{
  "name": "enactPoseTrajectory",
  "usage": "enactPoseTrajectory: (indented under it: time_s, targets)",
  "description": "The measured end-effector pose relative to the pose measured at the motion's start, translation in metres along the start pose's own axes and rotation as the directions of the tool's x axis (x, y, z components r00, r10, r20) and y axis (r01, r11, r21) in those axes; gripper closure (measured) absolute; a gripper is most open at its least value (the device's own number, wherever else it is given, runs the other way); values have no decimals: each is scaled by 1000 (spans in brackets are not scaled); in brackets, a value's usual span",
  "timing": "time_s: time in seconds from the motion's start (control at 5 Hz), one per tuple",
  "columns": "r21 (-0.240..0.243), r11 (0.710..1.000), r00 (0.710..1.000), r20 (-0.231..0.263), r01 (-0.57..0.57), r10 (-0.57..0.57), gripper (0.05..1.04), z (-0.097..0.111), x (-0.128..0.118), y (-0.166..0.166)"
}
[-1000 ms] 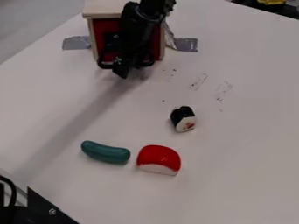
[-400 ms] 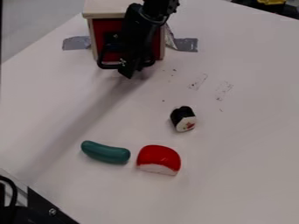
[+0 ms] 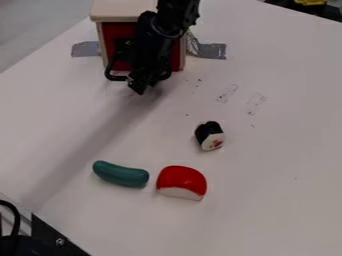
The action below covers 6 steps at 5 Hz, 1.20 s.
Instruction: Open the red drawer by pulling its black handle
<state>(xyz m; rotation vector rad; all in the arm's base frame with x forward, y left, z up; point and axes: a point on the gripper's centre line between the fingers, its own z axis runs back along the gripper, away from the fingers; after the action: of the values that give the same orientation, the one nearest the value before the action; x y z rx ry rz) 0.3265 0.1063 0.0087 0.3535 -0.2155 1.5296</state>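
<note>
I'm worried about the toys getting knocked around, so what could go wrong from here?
The gripper is right by the black handle on the red front, so it might snag or bump it.

A hard tug could perhaps loosen the silver tape beside the box.

The rounded green toy lies close to the red-and-white toy, so if something nudged it, it might roll and bump its neighbor.
</note>
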Motion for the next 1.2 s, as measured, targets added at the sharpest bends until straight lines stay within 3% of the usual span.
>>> enactPoseTrajectory:
  time_s: [0.6,1.2]
  targets:
    - [-32,999,1000,-12,27,-27,674,-2,-6,46]
    - [-24,999,999,-23,40,-40,677,0,-12,72]
